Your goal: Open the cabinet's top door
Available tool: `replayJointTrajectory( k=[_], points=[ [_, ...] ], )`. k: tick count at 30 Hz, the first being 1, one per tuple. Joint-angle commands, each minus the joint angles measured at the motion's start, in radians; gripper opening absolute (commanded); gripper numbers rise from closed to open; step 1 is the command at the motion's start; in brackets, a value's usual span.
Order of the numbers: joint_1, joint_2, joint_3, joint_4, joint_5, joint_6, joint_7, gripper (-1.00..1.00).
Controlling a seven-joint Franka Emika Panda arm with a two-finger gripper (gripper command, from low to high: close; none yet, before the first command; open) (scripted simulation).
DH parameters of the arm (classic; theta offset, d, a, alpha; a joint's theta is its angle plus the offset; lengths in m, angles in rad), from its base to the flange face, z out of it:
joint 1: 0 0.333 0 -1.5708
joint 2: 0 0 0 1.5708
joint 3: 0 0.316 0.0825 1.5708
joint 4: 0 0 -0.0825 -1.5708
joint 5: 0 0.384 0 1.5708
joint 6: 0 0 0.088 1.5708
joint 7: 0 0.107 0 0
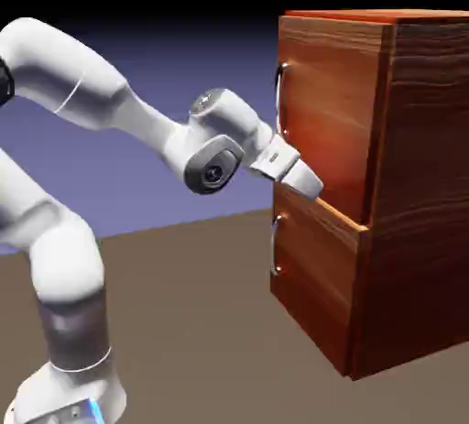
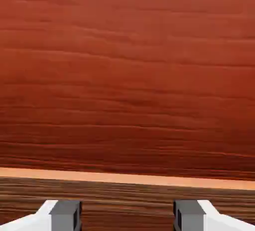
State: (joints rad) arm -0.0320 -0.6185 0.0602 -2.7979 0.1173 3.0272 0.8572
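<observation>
The cabinet (image 1: 426,184) stands on the brown floor (image 1: 183,321) at the exterior view's right, and every place here is told from it. The top door (image 1: 330,111) is the upper panel of the cabinet's front, lying flush, with its curved silver handle (image 1: 279,97) upright along the edge at the exterior view's left. Below it is the lower panel (image 1: 316,266), with a similar handle (image 1: 276,244) along the same side.

The white arm (image 1: 92,74) reaches toward the cabinet's front from the exterior view's left. Its fingers (image 2: 127,216) are released, well spread, with nothing between them but a view of dark wood grain. They are close to the cabinet's front, near the pale edge (image 2: 127,178) between the two panels; whether they touch the wood, I cannot tell. The top door's handle is above the fingers, toward the exterior view's left. Open room lies before the cabinet's lower panel, under the arm's wrist (image 1: 215,166).
</observation>
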Motion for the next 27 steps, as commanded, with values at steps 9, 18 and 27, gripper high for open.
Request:
replayJointTrajectory(
  k=[9, 18, 27],
  points=[
    [-0.147, -0.162, 0.201, 0.04, 0.392, -0.033, 0.388, 0.0],
    [-0.294, -0.324, 0.402, 0.081, 0.783, -0.065, 0.775, 0.0],
    [-0.441, -0.486, 0.603, 0.121, 1.174, -0.098, 1.163, 0.0]
  ],
)
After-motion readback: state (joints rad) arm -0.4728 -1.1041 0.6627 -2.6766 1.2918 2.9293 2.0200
